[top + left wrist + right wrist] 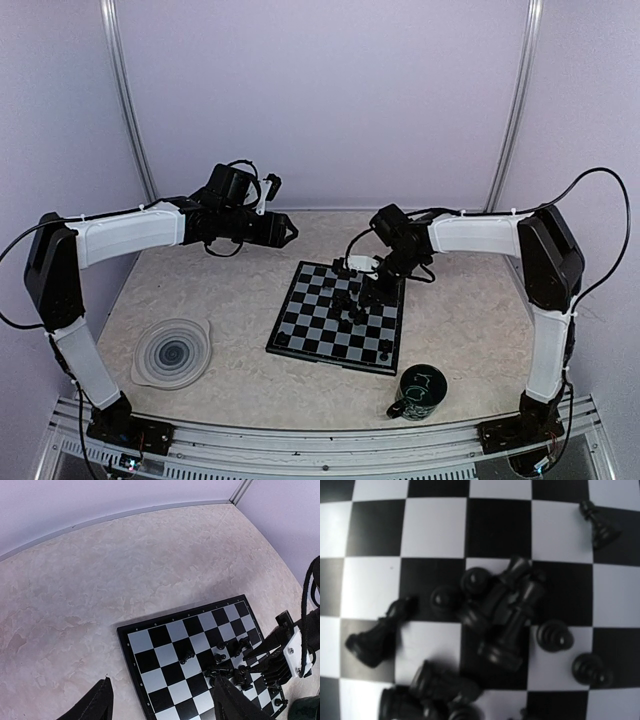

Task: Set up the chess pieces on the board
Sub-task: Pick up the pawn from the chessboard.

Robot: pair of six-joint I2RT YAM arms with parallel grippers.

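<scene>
chess pieces (505,615) heaped (several toppled), chequered board (315,325)

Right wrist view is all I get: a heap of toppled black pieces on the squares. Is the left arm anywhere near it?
Observer: No. The left end effector hangs over the table beyond the far left corner of the board, open and empty.
Operator: Any pieces outside my frame?
Observer: Yes. One piece sits by the board's near left corner and another by its near right corner, both apart from the heap.
Operator: Anything off the board on my side?
Observer: A dark green mug stands on the table just off the near right corner.
</scene>
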